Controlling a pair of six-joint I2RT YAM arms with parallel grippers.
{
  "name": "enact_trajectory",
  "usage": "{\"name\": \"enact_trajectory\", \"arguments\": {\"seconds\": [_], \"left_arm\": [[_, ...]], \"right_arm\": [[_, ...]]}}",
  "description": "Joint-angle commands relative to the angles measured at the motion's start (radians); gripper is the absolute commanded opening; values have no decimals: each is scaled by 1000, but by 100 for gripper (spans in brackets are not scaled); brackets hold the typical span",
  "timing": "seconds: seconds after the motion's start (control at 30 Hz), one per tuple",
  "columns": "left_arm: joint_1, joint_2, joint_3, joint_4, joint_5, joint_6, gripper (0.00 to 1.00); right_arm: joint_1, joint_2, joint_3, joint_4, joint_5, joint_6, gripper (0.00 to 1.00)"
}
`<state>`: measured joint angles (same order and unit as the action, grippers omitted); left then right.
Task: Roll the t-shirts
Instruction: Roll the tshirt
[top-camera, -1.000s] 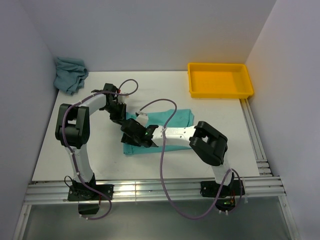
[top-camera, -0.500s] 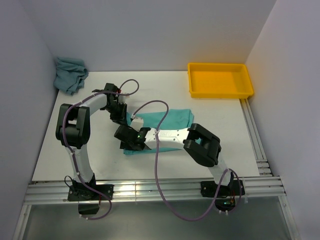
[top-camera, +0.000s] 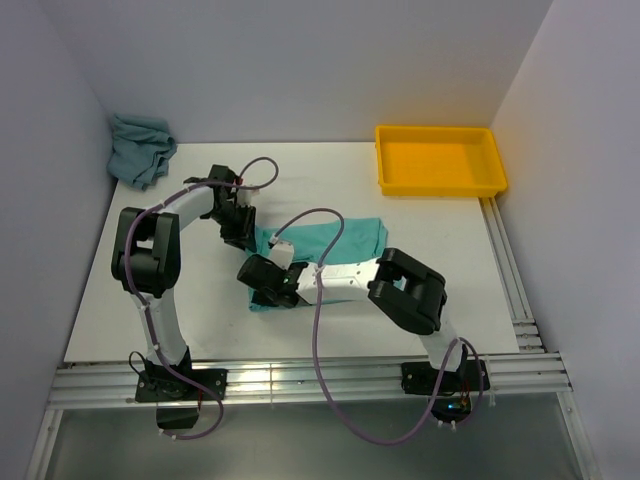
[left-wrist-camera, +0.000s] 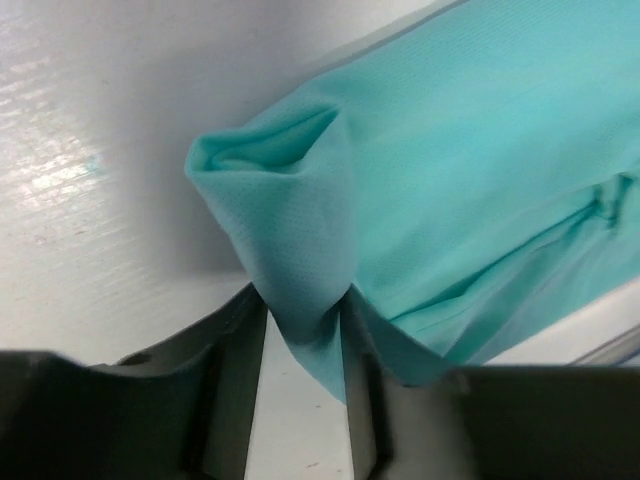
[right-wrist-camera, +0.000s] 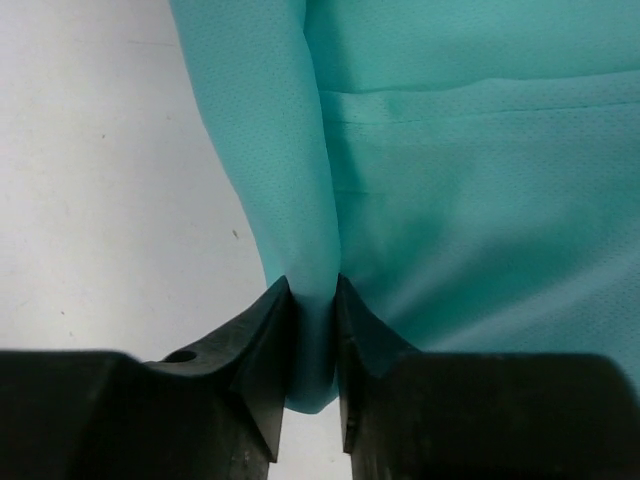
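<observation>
A bright mint-green t-shirt (top-camera: 345, 238) lies folded flat in the middle of the table. My left gripper (top-camera: 247, 236) is shut on a bunched fold at its left end; the left wrist view shows the cloth (left-wrist-camera: 300, 240) pinched between the fingers. My right gripper (top-camera: 268, 283) is shut on the shirt's left near edge; the right wrist view shows the fold (right-wrist-camera: 300, 230) clamped between the black fingers. A duller blue-grey teal t-shirt (top-camera: 140, 147) sits crumpled at the far left corner, away from both grippers.
A yellow tray (top-camera: 440, 160) stands at the far right of the table. White walls close the left, back and right sides. A metal rail (top-camera: 300, 380) runs along the near edge by the arm bases.
My right gripper has come down onto the near edge of the mint-green shirt, shifting slightly toward the near side. The shirt's left end has bunched up. The left gripper has barely moved.
</observation>
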<state>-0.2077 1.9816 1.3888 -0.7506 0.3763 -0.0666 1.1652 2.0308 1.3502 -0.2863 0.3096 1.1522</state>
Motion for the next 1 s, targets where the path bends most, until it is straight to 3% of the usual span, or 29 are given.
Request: {"name": "enact_trajectory", "arguments": {"seconds": [0.0, 0.1, 0.23, 0.47, 0.73, 0.97], "left_arm": [[-2, -10, 62, -6, 70, 14, 42], [8, -27, 95, -15, 142, 25, 58], [36, -46, 130, -30, 237, 31, 65], [114, -76, 107, -82, 361, 119, 65], [136, -87, -91, -23, 386, 188, 65], [120, -26, -146, 79, 398, 114, 62]], "right_arm": [[-2, -81, -74, 80, -29, 27, 24], [-21, -122, -180, 217, -79, 55, 20], [-56, -162, -351, 471, -168, 107, 15], [-128, -159, -571, 870, -300, 230, 12], [-168, -44, -660, 1220, -391, 362, 10], [-168, 3, -672, 1299, -400, 402, 10]]}}
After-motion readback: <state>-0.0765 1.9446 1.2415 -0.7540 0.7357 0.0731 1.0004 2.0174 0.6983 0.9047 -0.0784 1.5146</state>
